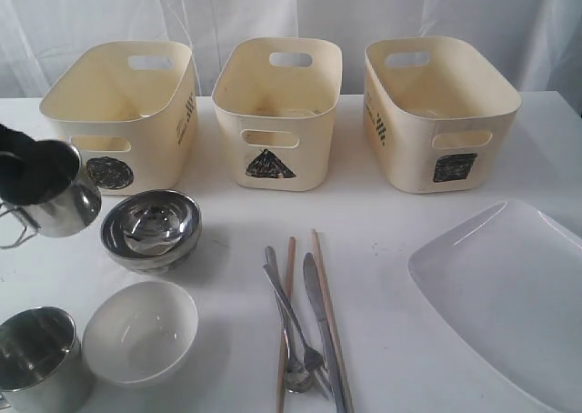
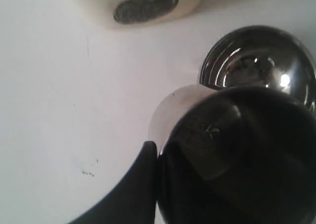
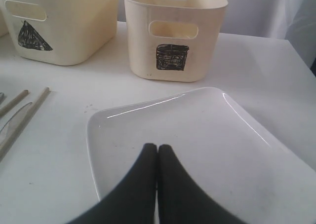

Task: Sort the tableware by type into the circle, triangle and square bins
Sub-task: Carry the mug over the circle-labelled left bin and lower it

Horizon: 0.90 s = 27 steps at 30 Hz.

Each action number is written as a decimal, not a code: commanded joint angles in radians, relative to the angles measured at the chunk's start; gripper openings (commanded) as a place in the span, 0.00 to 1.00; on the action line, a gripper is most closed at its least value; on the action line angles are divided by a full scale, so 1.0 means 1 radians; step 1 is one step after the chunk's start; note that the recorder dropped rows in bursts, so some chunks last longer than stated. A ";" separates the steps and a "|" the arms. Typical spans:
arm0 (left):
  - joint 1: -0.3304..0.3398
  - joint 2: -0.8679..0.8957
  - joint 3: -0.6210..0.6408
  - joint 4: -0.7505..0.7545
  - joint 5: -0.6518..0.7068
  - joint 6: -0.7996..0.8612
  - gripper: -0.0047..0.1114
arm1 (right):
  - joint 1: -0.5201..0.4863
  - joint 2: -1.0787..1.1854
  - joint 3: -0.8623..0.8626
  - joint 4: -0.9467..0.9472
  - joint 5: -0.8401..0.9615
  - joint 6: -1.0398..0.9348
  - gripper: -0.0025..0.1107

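The large white plate [image 1: 509,295] lies on the near right. Your right gripper [image 3: 157,155] hangs over it with its jaws pressed together on nothing, so leave it parked. Along the far edge stand the circle bin [image 1: 118,113], triangle bin [image 1: 277,113] and square bin [image 1: 441,113], left to right. The nested steel bowls [image 1: 152,229] sit just right of the steel mug [image 1: 56,202] you are working, at the far left in front of the circle bin. Your left gripper [image 2: 163,160] is pinched tight on that mug's wall, one finger outside the rim and the other inside. Lift straight up so the base clears the bowls. Carry it level over the circle bin, probably its home, and lower it well inside before releasing. The knife [image 1: 316,304] and chopsticks [image 1: 290,267] can wait.
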 commanded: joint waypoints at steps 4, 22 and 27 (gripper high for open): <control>-0.001 -0.011 -0.176 -0.031 0.031 -0.005 0.04 | 0.002 -0.006 0.001 0.001 -0.008 -0.003 0.02; -0.001 0.266 -0.473 -0.031 -0.148 -0.001 0.04 | 0.002 -0.006 0.001 0.001 -0.008 -0.003 0.02; -0.001 0.337 -0.541 -0.064 -0.168 -0.001 0.04 | 0.002 -0.006 0.001 0.001 -0.008 -0.003 0.02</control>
